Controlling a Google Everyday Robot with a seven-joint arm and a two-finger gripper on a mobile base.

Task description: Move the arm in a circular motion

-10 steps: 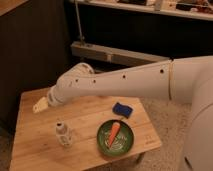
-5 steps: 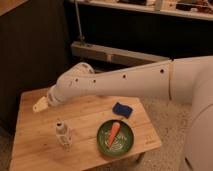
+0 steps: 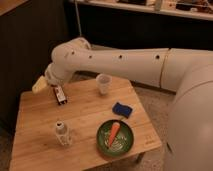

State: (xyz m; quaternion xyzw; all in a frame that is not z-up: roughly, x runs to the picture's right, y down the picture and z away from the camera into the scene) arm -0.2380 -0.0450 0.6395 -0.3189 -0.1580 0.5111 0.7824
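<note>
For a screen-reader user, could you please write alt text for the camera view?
A white arm stretches across a wooden table, its cream-yellow gripper by the table's far edge. On it sit a cup, blue sponge, small bottle and a carrot on a green plate.

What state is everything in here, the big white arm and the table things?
arm: stretched over the table, bent at the elbow
gripper: by the table's far left corner
cup: upright
small bottle: upright
dark packet: lying flat
carrot: lying on the green plate
blue sponge: lying flat

Gripper [image 3: 39, 84] just beside dark packet [image 3: 60, 94]
</note>
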